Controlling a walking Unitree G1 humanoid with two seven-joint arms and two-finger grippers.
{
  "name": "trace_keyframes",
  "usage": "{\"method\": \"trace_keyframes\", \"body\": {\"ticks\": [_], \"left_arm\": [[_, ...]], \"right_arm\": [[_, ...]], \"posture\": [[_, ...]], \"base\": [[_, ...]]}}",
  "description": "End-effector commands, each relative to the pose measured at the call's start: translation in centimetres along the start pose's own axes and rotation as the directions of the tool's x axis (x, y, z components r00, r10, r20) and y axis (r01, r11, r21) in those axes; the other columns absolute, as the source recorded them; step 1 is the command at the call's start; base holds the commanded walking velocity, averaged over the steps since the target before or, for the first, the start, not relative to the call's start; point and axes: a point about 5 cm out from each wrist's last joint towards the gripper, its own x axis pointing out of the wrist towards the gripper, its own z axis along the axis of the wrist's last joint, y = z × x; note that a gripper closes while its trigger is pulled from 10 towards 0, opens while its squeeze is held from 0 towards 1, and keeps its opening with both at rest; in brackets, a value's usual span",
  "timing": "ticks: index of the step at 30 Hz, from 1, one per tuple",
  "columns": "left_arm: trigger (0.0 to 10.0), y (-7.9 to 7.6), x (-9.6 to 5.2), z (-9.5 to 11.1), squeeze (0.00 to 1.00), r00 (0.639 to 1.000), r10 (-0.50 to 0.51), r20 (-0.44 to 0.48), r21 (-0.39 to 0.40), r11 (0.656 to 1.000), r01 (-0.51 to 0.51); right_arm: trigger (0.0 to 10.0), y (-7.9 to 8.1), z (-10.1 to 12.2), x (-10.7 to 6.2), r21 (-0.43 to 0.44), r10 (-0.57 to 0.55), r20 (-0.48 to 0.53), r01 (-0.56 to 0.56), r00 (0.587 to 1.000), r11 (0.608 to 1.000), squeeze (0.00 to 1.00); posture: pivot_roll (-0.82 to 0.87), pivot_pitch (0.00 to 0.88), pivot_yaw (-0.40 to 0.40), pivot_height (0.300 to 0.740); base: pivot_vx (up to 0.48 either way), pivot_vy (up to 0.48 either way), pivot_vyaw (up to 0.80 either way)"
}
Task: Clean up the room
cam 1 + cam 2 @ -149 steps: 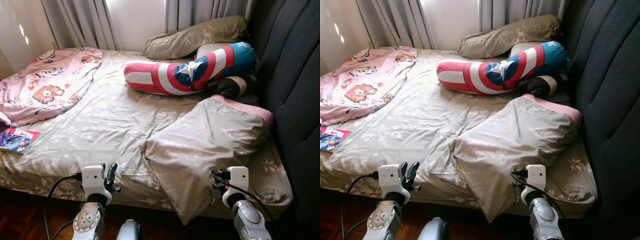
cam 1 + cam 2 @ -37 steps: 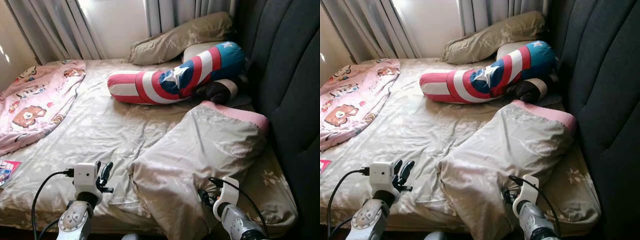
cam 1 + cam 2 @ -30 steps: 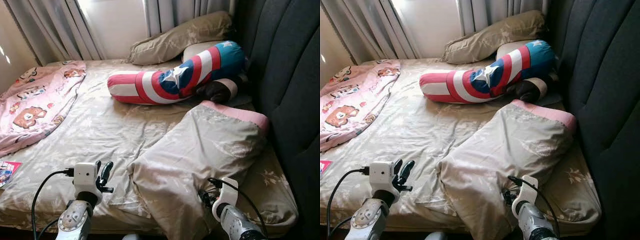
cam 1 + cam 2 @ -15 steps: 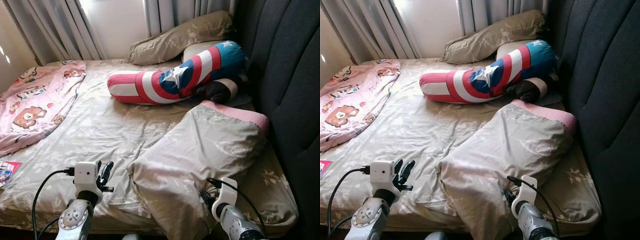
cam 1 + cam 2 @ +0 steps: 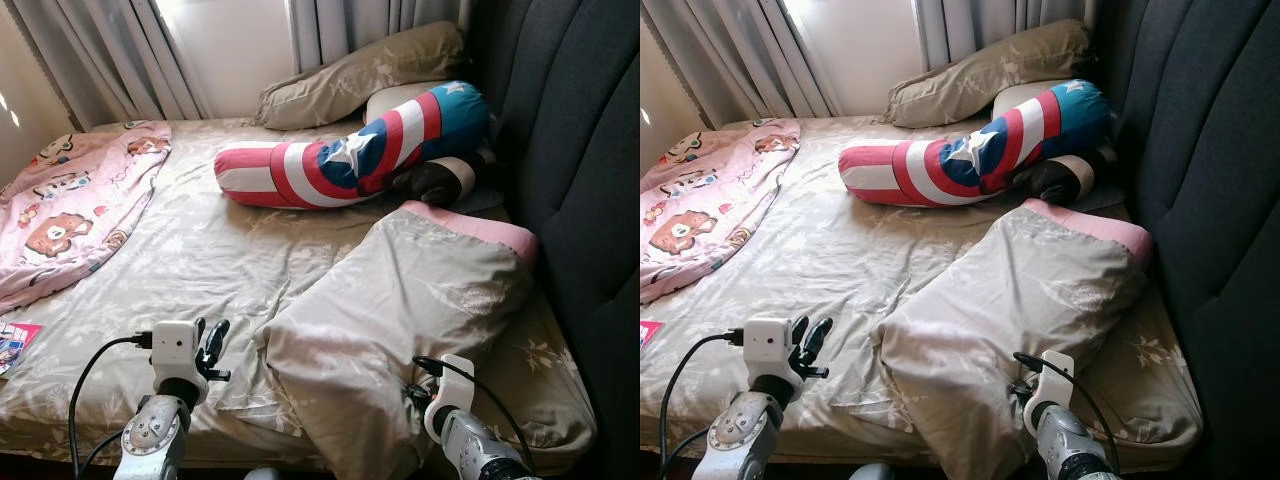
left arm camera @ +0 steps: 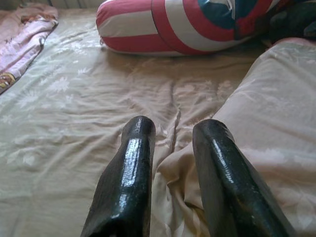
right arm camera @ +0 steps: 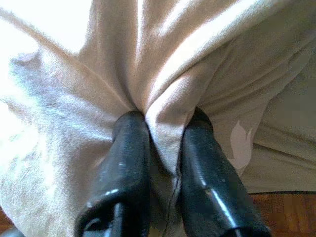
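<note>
Ahead of both sets of fingers lies the bed (image 5: 200, 250), covered in a beige floral sheet, and it carries everything I need to tidy. Largest of the loose items is the beige pillow (image 5: 400, 310) with a pink band at its far end; it lies skewed, its near corner drooping over the mattress edge toward me, which I judge is why it is the first thing to be straightened. My right gripper (image 7: 162, 148) is clamped onto a fold of that pillow's cover at the near corner, the cloth bunched up between the two black fingers (image 7: 129, 163); gripping at a corner gives a firm pinch of fabric for lifting or dragging the pillow back toward the headboard (image 5: 580, 150). Well beyond my fingers rests the red, white and blue bolster (image 5: 350, 150), with a second beige pillow (image 5: 360, 70) behind it against the curtains (image 5: 120, 60). Far off to my left lies the pink cartoon blanket (image 5: 60, 200), rumpled and not yet folded. My left gripper (image 6: 173, 143) hovers over the sheet just beside the pillow's left edge, fingers (image 6: 133, 163) parted a moderate way and empty, placed there, I judge, to take the pillow's other side.
</note>
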Motion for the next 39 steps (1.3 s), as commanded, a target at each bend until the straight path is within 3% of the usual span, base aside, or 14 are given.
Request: {"method": "trace_keyframes", "body": {"ticks": [1,6,12,14,17,20,22,24,27,33,36,37,39], "left_arm": [[10.0,-0.2,0.2,0.1,0.0,1.0,-0.004,0.007,0.006,1.0,0.004],[10.0,-0.5,0.5,0.0,0.0,1.0,-0.017,0.006,0.018,1.0,0.017],[10.0,-0.7,0.9,-0.2,0.0,1.0,-0.011,0.005,0.012,1.0,0.011],[10.0,-0.7,1.0,-0.3,0.0,1.0,-0.008,0.005,0.012,1.0,0.008],[10.0,-0.7,1.0,-0.4,0.0,1.0,-0.006,0.004,0.011,1.0,0.006],[10.0,-0.7,1.1,-0.4,0.0,1.0,-0.003,0.007,0.008,1.0,0.002],[10.0,-0.7,1.1,-0.4,0.0,1.0,-0.002,0.007,0.008,1.0,0.002],[10.0,-0.6,1.1,-0.4,0.0,1.0,0.0,0.007,0.007,1.0,0.0],[10.0,-0.5,1.2,-0.5,0.0,1.0,0.004,0.009,0.008,1.0,-0.004],[10.0,-0.3,1.3,-0.5,0.0,1.0,0.007,0.01,0.008,1.0,-0.007],[10.0,-0.3,1.4,-0.6,0.0,1.0,0.008,0.009,0.009,1.0,-0.008],[10.0,-0.3,1.4,-0.6,0.0,1.0,0.008,0.009,0.009,1.0,-0.008],[10.0,-0.3,1.4,-0.6,0.0,1.0,0.007,0.01,0.008,1.0,-0.007]], "right_arm": [[0.0,0.0,-1.6,-0.1,0.014,-0.008,-0.069,0.009,0.998,1.0,0.0],[0.0,-0.6,-1.4,-0.2,0.007,-0.034,-0.056,0.034,0.998,0.999,0.0],[0.0,-5.6,2.0,-1.3,0.05,-0.259,0.101,0.255,0.96,0.966,0.0],[0.0,-7.8,4.4,-2.2,0.026,-0.353,0.199,0.356,0.914,0.934,0.0],[0.0,-9.4,5.9,-3.1,0.063,-0.428,0.259,0.427,0.866,0.902,0.0],[0.0,-11.7,8.6,-4.9,0.059,-0.521,0.363,0.539,0.772,0.84,0.0],[0.0,-12.1,9.1,-5.2,0.065,-0.536,0.381,0.557,0.753,0.828,0.0],[0.0,-13.1,10.5,-6.3,0.067,-0.571,0.428,0.606,0.701,0.793,0.0],[0.0,-14.9,12.7,-8.3,0.093,-0.638,0.493,0.693,0.592,0.715,0.0],[0.0,-17.7,14.4,-11.2,0.152,-0.737,0.514,0.799,0.439,0.582,0.0],[0.0,-18.1,13.8,-11.0,0.157,-0.751,0.464,0.791,0.469,0.591,0.0],[10.0,-17.9,13.5,-10.7,0.145,-0.747,0.458,0.788,0.482,0.598,0.0],[10.0,-17.6,13.2,-10.4,0.127,-0.738,0.453,0.782,0.501,0.61,0.0]], "posture": [[0.09,0.0,0.095,0.65],[0.09,0.0,0.094,0.65],[0.05,0.0,0.087,0.65],[0.04,0.0,0.085,0.65],[0.03,0.0,0.083,0.65],[0.03,0.0,0.081,0.65],[0.02,0.0,0.081,0.65],[0.02,0.0,0.081,0.65],[0.01,0.0,0.079,0.65],[0.0,0.0,0.079,0.65],[0.0,0.0,0.079,0.65],[0.0,0.0,0.078,0.65],[0.0,0.0,0.079,0.65]], "base": [[0.0,0.0,0.0],[0.0,0.0,0.0],[0.0,0.0,0.0],[0.0,0.0,0.0],[0.0,0.0,0.0],[0.0,0.0,0.0],[0.0,0.0,0.0],[0.0,0.0,0.0],[0.0,0.0,0.0],[0.0,0.0,0.0],[0.0,0.0,0.0],[0.0,0.0,0.0],[0.0,0.0,0.0]]}}
